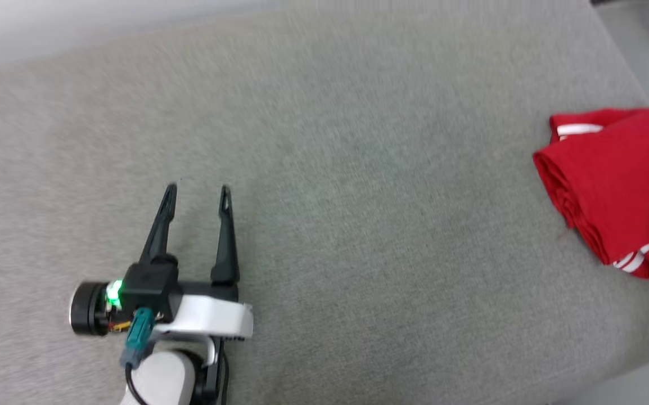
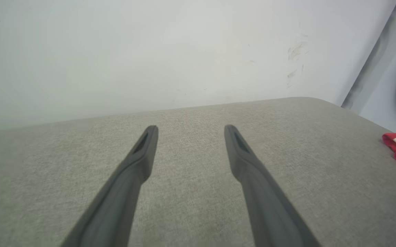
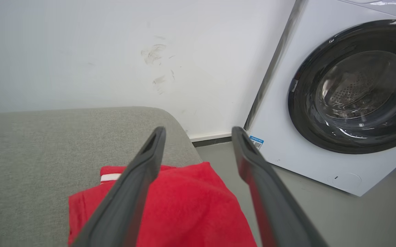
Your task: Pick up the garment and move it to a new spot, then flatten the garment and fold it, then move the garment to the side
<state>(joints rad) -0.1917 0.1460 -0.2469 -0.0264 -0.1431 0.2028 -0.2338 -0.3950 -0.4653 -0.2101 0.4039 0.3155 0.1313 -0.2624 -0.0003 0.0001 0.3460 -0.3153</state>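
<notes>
Head view: the left gripper (image 1: 198,188) stood open and empty over the grey cushion (image 1: 358,169), well apart from the bundled shirt (image 1: 617,185) at its right edge; left wrist view: fingers spread over bare fabric; right wrist view: the right gripper (image 3: 199,132), open above the shirt, might have nudged it off the nearby edge.
</notes>
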